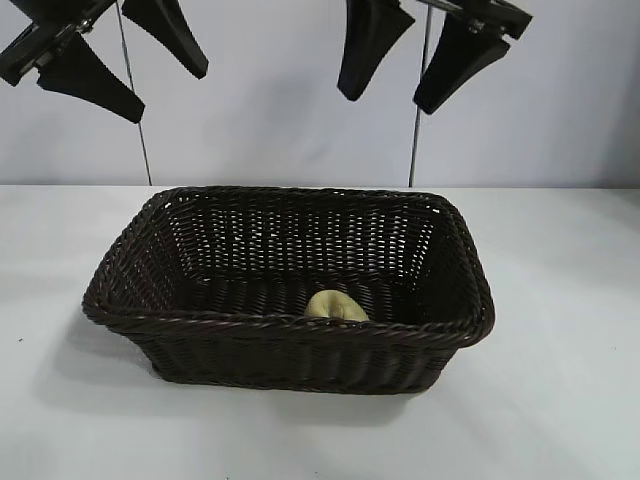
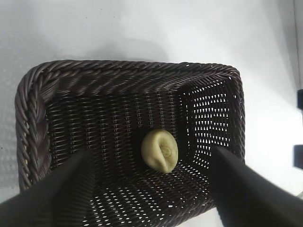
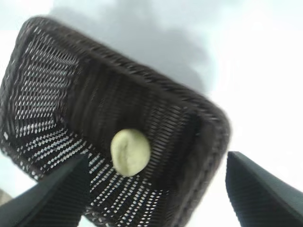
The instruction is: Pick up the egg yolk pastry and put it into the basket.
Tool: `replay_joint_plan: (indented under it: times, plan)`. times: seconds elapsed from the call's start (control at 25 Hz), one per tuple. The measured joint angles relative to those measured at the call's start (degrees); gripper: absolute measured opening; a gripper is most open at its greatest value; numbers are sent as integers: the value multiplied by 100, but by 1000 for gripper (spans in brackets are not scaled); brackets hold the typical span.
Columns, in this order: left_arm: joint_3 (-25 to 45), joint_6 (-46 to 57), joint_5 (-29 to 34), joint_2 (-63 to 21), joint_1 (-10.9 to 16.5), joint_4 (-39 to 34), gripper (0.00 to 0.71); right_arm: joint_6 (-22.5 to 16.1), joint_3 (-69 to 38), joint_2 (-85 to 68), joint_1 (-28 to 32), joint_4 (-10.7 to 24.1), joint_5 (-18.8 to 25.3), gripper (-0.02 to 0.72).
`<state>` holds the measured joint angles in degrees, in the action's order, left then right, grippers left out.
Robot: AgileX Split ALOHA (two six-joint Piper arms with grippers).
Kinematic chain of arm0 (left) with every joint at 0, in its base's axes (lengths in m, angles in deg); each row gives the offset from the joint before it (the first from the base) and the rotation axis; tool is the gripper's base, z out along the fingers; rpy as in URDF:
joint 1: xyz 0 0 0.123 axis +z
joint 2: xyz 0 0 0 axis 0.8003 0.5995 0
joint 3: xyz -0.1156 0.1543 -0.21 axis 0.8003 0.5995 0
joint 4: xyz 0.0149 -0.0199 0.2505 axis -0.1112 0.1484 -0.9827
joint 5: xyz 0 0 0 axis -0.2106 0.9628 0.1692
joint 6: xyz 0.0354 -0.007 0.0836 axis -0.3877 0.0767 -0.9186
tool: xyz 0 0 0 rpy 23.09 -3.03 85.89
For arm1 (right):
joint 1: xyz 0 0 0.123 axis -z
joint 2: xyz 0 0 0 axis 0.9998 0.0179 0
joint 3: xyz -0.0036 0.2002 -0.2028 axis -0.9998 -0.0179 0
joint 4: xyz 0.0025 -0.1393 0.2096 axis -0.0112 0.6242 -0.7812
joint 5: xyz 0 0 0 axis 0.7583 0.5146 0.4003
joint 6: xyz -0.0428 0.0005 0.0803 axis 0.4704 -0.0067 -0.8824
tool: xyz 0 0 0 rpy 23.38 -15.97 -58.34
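The right claw (image 1: 418,62) hangs high above the far right of the basket, its two black wedge-shaped fingers spread wide and holding nothing; judged from this, the drop has been made and the arm is clear of the load. The left claw (image 1: 112,62) is likewise raised at the far left, fingers wide apart and empty, idle. Below them, the small round pale-yellow egg yolk pastry (image 1: 336,306) lies on the floor of the large rectangular dark-brown woven wicker basket (image 1: 140,318), close against the near wall and slightly right of centre. In the left wrist view the pastry (image 2: 160,150) is tipped on its side, its dimpled face turned sideways rather than up, which suggests it was released from a height and rolled to rest. Its skin looks smooth and matt, soft and bun-like. The basket has flared sides of tight open weave that lets light through, and a thick braided rim; it looks stiff enough to stand unaided. It sits on a plain white surface (image 1: 560,400), roughly central. The task appears complete.
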<state>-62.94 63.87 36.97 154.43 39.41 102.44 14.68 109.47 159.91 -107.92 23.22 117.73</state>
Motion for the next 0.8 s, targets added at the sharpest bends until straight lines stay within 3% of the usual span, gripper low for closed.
replay_joint_plan:
  times: [0.4, 0.8]
  plan:
    - [0, 0, 0, 0, 0, 0, 497, 48, 7, 0, 1160, -460, 16, 570]
    - [0, 0, 0, 0, 0, -4, 497, 92, 7, 0, 1273, -484, 16, 570]
